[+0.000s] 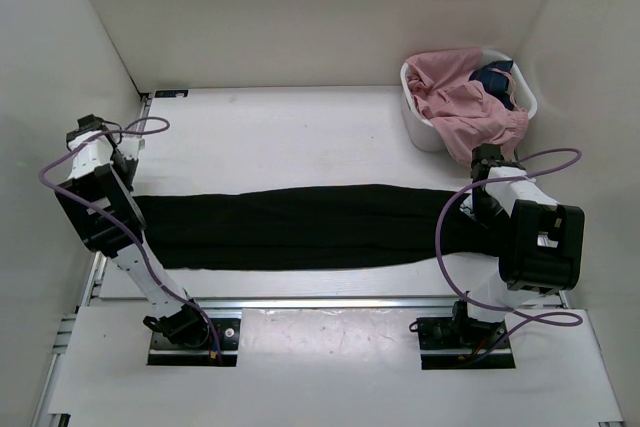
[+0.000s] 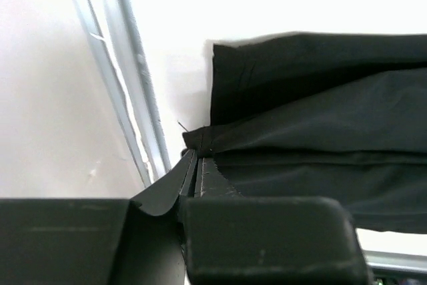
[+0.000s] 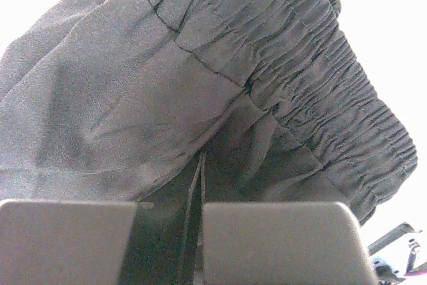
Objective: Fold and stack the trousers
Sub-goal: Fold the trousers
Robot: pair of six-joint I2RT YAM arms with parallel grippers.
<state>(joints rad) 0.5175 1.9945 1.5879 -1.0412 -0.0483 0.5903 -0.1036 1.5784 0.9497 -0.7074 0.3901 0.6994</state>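
Note:
Black trousers (image 1: pixel 310 227) lie stretched flat across the table, leg ends at the left, elastic waistband at the right. My left gripper (image 1: pixel 128 179) is shut on the leg hem; in the left wrist view the fingertips (image 2: pixel 195 158) pinch the hem corner of the black cloth (image 2: pixel 320 125). My right gripper (image 1: pixel 478 197) is shut on the waist end; in the right wrist view the closed fingers (image 3: pixel 200 165) grip the cloth just below the gathered waistband (image 3: pixel 313 65).
A white basket (image 1: pixel 422 119) at the back right holds pink (image 1: pixel 455 97) and dark blue (image 1: pixel 495 79) garments. White walls enclose the table. A metal rail (image 2: pixel 133 78) runs along the table's left edge, beside the hem.

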